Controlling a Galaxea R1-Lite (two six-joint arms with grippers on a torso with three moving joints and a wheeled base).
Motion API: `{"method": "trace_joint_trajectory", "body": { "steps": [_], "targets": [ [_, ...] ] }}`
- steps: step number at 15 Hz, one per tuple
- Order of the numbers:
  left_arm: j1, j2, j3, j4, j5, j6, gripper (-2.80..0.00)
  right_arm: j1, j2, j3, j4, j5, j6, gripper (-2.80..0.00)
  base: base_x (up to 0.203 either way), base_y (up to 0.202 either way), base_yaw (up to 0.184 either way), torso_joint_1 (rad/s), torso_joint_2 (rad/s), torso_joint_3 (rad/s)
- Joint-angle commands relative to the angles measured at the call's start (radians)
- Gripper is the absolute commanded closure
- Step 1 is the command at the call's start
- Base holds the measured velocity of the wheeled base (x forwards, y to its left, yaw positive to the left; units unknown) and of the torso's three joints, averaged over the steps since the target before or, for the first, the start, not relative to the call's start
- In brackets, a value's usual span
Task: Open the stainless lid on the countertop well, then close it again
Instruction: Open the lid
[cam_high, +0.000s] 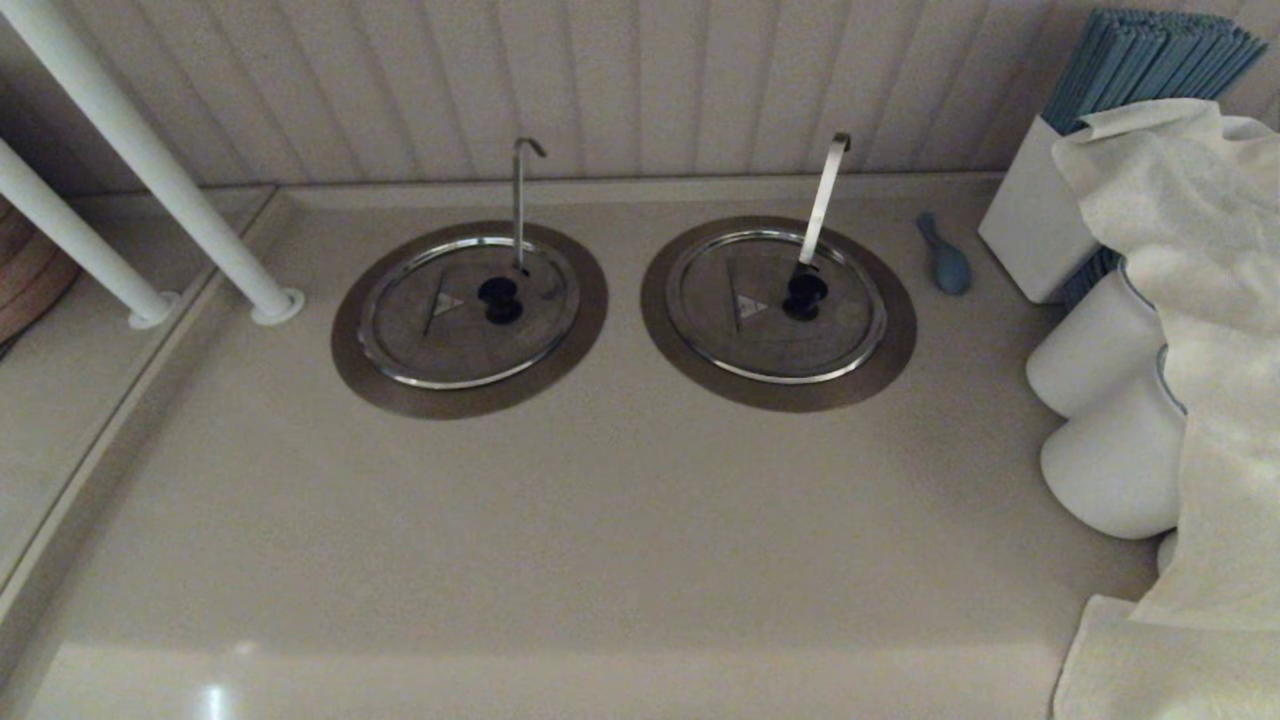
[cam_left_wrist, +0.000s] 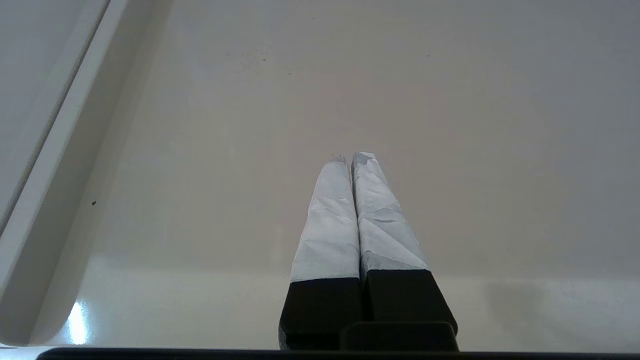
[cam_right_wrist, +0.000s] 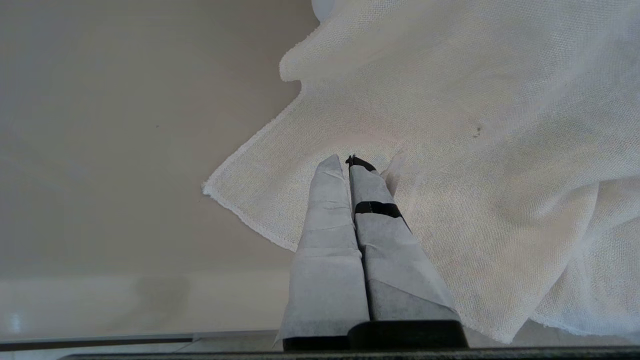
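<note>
The stainless lid (cam_high: 440, 330) lies flat and closed on the left countertop well, inside the wide brushed-steel collar (cam_high: 352, 350). It carries a black knob (cam_high: 500, 299), a small triangle mark (cam_high: 447, 302) and a thin grey hooked rod (cam_high: 519, 195) rising behind. Neither arm shows in the head view. My left gripper (cam_left_wrist: 352, 159) is shut with nothing in it, over bare counter. My right gripper (cam_right_wrist: 345, 161) is shut and empty, hovering above a white cloth (cam_right_wrist: 450, 150).
A twin lid (cam_high: 775, 305) with a broad pale strip handle (cam_high: 826, 198) sits to the right. A blue spoon (cam_high: 945, 255), white box of blue sheets (cam_high: 1040, 220), white jars (cam_high: 1110, 470) and draped cloth (cam_high: 1210, 350) crowd the right. White poles (cam_high: 150, 160) stand at left.
</note>
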Motion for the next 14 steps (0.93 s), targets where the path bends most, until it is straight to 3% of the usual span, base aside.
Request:
{"method": "trace_joint_trajectory", "body": {
  "steps": [1, 4, 8, 10, 14],
  "targets": [
    [0.0, 0.002, 0.001, 0.0, 0.0, -0.001, 0.0, 0.0, 0.001, 0.0, 0.0, 0.0, 0.0, 0.0, 0.0, 0.0, 0.0, 0.0, 0.0, 0.0],
    [0.0, 0.002, -0.003, -0.005, 0.004, -0.002, 0.0, 0.0, 0.001, 0.0, 0.0, 0.0, -0.002, 0.0, 0.0, 0.0, 0.0, 0.0, 0.0, 0.0],
    [0.001, 0.083, -0.247, 0.036, -0.047, -0.004, 0.0, 0.0, 0.001, 0.0, 0.0, 0.0, -0.002, 0.0, 0.0, 0.0, 0.0, 0.0, 0.0, 0.0],
    [0.001, 0.278, -0.372, 0.03, -0.07, -0.007, 0.0, 0.0, 0.001, 0.0, 0.0, 0.0, -0.002, 0.0, 0.0, 0.0, 0.0, 0.0, 0.0, 0.0],
    [-0.015, 0.8, -0.655, -0.128, -0.089, -0.015, 0.0, 0.0, 0.001, 0.0, 0.0, 0.0, -0.002, 0.0, 0.0, 0.0, 0.0, 0.0, 0.0, 0.0]
  ]
}}
